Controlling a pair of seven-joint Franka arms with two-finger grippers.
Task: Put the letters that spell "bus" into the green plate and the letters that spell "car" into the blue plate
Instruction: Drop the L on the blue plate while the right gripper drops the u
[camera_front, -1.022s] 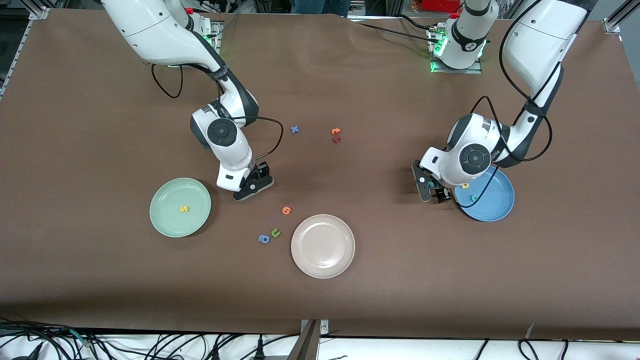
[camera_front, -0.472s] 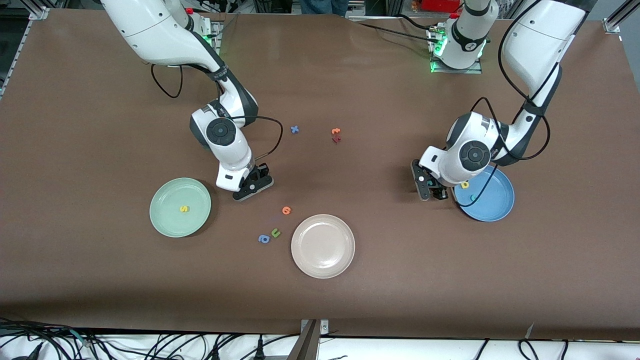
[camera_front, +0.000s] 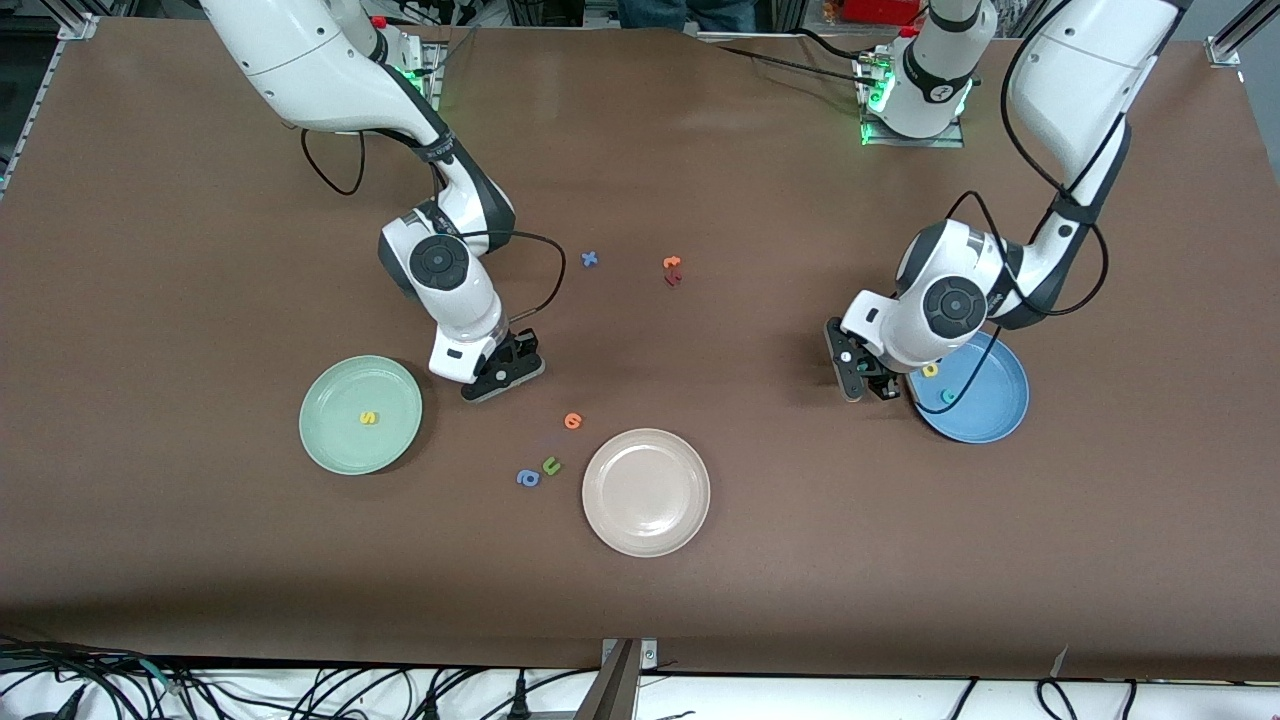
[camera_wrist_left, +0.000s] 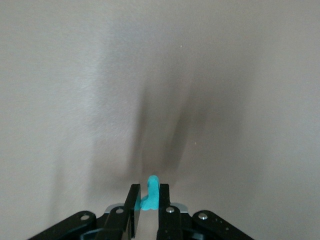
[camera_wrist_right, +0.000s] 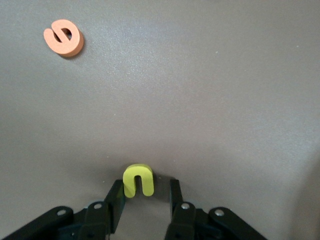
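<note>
My left end effector pinched shut on teal letter beside blue plate; thin grip, may slip in transit. My right end effector part-closed around yellow "u", contact unclear; lift may leave it on surface.

Your left gripper sits low on the table with the blue plate's rim just beside it, toward the left arm's end; the brown table toward the beige plate is open. Your right gripper has the green plate near it toward the right arm's end. Nearer the front camera, the orange letter, green "u" and blue "a" stand in its way, just beside the beige plate.
</note>
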